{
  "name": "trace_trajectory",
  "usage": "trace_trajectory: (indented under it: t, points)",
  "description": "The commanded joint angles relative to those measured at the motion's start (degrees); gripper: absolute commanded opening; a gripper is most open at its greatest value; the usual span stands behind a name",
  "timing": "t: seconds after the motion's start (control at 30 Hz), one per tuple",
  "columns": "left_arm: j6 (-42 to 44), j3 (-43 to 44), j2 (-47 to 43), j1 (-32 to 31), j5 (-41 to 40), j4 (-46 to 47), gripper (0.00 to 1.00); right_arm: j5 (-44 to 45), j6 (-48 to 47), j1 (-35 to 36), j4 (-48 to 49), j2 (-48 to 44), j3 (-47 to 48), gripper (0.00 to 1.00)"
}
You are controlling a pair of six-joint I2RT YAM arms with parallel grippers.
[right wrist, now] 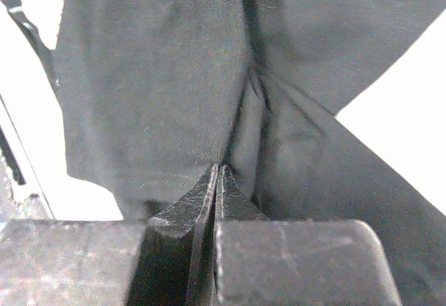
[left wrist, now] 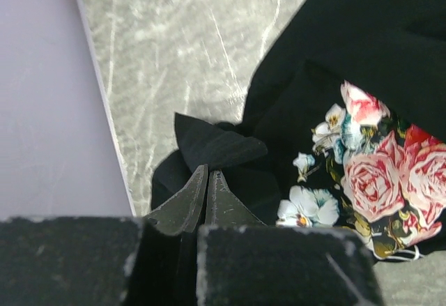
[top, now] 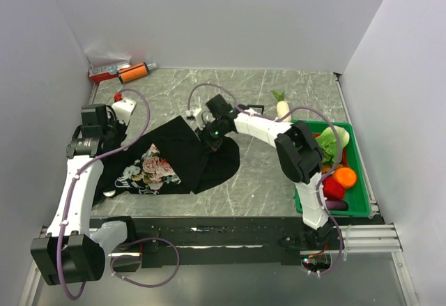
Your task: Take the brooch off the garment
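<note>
The garment [top: 188, 156] is a black T-shirt lying crumpled left of the table's middle, its rose print [top: 152, 170] facing up. The brooch does not show in any view. My left gripper [top: 111, 146] is at the shirt's left edge. In the left wrist view it [left wrist: 208, 171] is shut on a raised fold of the black cloth [left wrist: 216, 146], beside the rose print [left wrist: 380, 180]. My right gripper [top: 208, 141] is down on the shirt's upper right part. In the right wrist view it [right wrist: 217, 166] is shut, with its tips pressed into creased cloth [right wrist: 153, 76].
A green tray [top: 359, 208] of toy vegetables stands at the right edge, beside the right arm. A white radish [top: 282, 107] lies behind it. An orange tube [top: 132, 74] and a red item [top: 104, 76] sit in the back left corner. White walls close in three sides.
</note>
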Motion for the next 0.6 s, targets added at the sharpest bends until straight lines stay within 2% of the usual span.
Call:
trace_trajectory:
  t: [0.0,0.27,0.3,0.33,0.37,0.5,0.57]
  points:
    - [0.0,4.9,0.5,0.3,1.0,3.1,0.01,-0.6,-3.1,-3.4,-3.1,-10.3,7.4,0.00]
    - [-1.9,10.1,0.6,0.3,1.6,3.8,0.01,-3.3,-6.3,-4.3,-5.0,-13.9,11.6,0.00]
    - [-1.8,10.3,0.5,0.4,1.6,3.6,0.01,-3.9,-6.4,-4.3,-7.5,-13.2,12.1,0.06]
    - [-1.7,10.2,0.3,0.4,1.7,3.4,0.01,-4.1,-5.7,-4.3,-8.3,-11.5,12.0,0.17]
    - [-1.7,10.3,0.2,0.6,1.8,3.3,0.01,-3.4,-4.7,-4.3,-8.5,-10.8,10.3,0.34]
    - [-1.9,10.3,0.0,1.1,3.2,2.1,0.01,-6.5,4.3,-6.5,-5.7,-7.9,3.5,0.47]
    - [-1.6,10.0,0.0,1.1,3.8,1.3,0.01,-7.2,2.9,-6.6,-4.9,-7.4,1.9,0.54]
